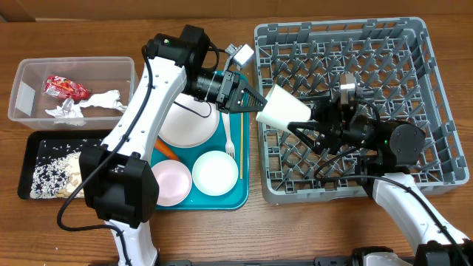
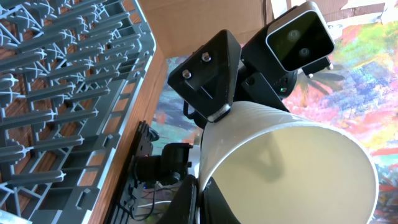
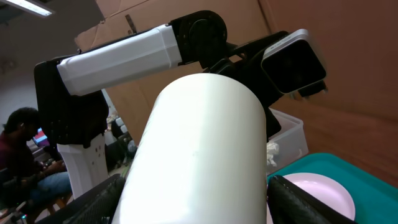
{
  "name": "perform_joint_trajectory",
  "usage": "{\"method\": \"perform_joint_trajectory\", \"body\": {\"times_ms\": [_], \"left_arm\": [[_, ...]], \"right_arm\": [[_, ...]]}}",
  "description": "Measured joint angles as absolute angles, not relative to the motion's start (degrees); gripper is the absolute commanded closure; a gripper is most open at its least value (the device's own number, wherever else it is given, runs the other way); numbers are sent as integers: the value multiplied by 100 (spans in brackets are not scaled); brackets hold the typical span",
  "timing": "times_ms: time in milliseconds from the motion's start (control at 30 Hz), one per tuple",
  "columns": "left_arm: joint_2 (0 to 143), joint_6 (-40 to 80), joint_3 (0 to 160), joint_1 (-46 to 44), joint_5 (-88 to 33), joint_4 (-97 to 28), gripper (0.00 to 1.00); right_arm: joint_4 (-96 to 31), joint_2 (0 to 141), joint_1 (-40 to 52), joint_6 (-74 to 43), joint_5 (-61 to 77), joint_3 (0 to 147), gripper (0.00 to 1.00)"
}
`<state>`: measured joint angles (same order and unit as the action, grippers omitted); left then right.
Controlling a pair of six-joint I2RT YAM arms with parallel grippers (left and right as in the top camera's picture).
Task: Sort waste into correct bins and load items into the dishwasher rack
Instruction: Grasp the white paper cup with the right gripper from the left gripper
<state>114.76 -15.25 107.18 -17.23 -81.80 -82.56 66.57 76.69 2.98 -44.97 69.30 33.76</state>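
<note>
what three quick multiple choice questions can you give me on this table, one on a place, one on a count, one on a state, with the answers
1. Where is the red wrapper?
A. in the clear tub
B. in the black tray
C. on the bare table

2. How many round dishes lie on the teal tray?
A. one
B. three
C. five

3. How is the cup right now?
A. standing upright on the table
B. held in the air, tipped on its side
C. upside down on the pegs

Answers:
1. A: the wrapper lies inside the tub beside the crumpled napkin.
2. B: a plate, a pink bowl and a white bowl are on the tray.
3. B: the left gripper pinches the cup's rim and holds it sideways at the left edge of the rack.
</note>
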Motion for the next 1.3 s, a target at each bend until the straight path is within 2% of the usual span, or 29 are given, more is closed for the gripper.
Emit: {"method": "perform_joint_trajectory", "body": {"times_ms": [167, 467, 833, 1300], "left_arm": [[11476, -1525, 10718, -1721, -8138, -8296, 96], [11476, -1688, 10718, -1723, -8095, -8578, 96], [11476, -1697, 10718, -1728, -7961, -8628, 96], [11443, -1693, 10728, -1828, -7832, -8654, 95]], "right_arm": [[6678, 7669, 298, -4508, 6947, 3376, 32], [6899, 7679, 292, -4650, 6993, 3376, 36], [6877, 7725, 266, -4762, 7096, 3448, 35], [6237, 7765, -34, -4823, 7835, 4012, 38]]}}
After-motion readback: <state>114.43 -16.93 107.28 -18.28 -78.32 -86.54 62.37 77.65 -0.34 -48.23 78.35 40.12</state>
